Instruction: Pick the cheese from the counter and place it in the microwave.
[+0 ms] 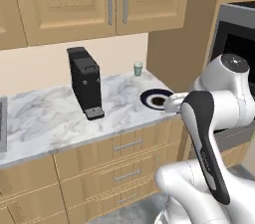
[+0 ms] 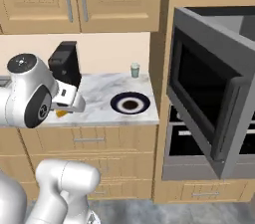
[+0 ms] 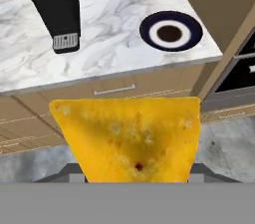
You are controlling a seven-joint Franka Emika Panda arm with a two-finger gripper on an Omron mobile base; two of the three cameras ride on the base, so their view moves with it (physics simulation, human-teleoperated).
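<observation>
The cheese point(image 3: 132, 136), a yellow-orange wedge, is very close in the hand view, and my gripper point(image 3: 134, 170) is shut on it. It is in the air above the floor, in front of the drawers. From the right base view a corner of the cheese point(image 2: 62, 113) peeks out under my hand, near the front edge of the counter point(image 2: 99, 99). The microwave point(image 2: 209, 93) is built into the wall to the right of the counter, and its big door with the dark window swings out toward me. Its dark front point(image 1: 234, 39) also sits at the right edge of the left base view.
A dark-blue plate point(image 2: 130, 103) with a white ring around a dark-brown centre lies at the counter's right end. A tall black box appliance point(image 2: 65, 63) stands farther left, and a small green cup point(image 2: 135, 70) is by the back wall. Wooden drawers point(image 3: 112, 88) run below the slab.
</observation>
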